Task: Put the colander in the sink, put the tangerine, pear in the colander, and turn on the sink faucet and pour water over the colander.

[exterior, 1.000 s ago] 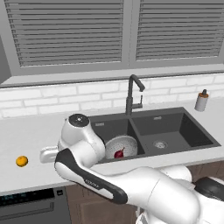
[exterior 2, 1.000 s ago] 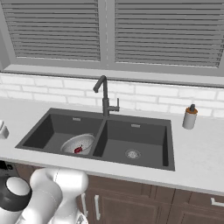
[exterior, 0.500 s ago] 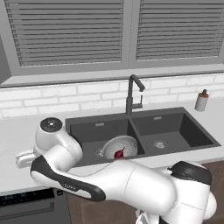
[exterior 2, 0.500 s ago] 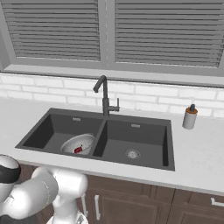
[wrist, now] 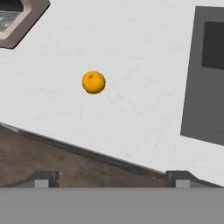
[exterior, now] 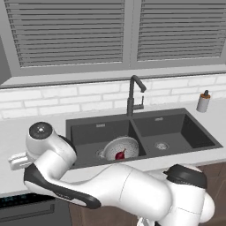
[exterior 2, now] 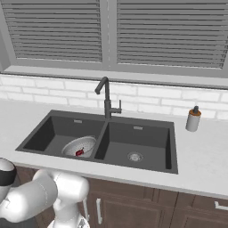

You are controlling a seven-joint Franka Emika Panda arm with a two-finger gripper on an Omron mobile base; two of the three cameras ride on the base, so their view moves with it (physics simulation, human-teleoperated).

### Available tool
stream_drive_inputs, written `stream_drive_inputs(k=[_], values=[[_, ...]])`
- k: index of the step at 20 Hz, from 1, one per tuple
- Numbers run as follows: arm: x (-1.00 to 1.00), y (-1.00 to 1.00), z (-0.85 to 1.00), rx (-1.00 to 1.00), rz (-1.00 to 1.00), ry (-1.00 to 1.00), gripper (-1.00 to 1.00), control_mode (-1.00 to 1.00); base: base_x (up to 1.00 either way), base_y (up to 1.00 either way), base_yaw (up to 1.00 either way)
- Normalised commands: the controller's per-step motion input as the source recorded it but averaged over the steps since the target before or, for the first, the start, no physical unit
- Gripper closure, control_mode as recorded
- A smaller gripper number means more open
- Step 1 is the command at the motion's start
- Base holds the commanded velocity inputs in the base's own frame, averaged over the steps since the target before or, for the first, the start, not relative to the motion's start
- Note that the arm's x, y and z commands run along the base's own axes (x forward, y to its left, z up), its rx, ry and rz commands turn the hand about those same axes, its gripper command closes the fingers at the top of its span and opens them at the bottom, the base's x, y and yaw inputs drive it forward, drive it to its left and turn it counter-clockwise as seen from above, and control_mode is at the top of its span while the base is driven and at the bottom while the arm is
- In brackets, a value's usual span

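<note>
You are looking down at the tangerine (wrist: 93,82) lying alone on the white counter (wrist: 140,65), well apart from the sink (wrist: 17,19). The gripper (wrist: 111,178) is standing spread wide, holding nothing. The fruit is likely light, smooth and prone to rolling — so you are best closing across its widest middle, gently.

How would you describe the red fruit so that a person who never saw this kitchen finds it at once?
Start at the dark double sink under the window. In its left basin, below the tall faucet, sits a round white colander. The pear lies inside that bowl: small, dark red, and the only fruit in the sink, unlike the round orange tangerine lying out on the white counter.
</note>
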Motion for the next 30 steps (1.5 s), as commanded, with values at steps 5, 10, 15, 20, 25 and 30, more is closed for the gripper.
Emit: stream_drive_inputs(k=[5, 10, 15, 20, 25, 30], values=[[0.28, 0.00, -0.08, 0.00, 0.00, 0.00, -1.00, -1.00, 0.00, 0.00, 0.00], [0.35, 0.01, -0.15, 0.00, 0.00, 0.00, -1.00, -1.00, 0.00, 0.00, 0.00], [0.34, 0.17, -0.26, 0.00, 0.00, 0.00, -1.00, -1.00, 0.00, 0.00, 0.00], [0.33, 0.22, -0.26, 0.00, 0.00, 0.01, -1.00, -1.00, 0.00, 0.00, 0.00], [0.28, 0.29, -0.10, 0.00, 0.00, 0.00, -1.00, -1.00, 0.00, 0.00, 0.00], [0.11, 0.35, -0.04, 0.00, 0.00, 0.00, -1.00, -1.00, 0.00, 0.00, 0.00]])
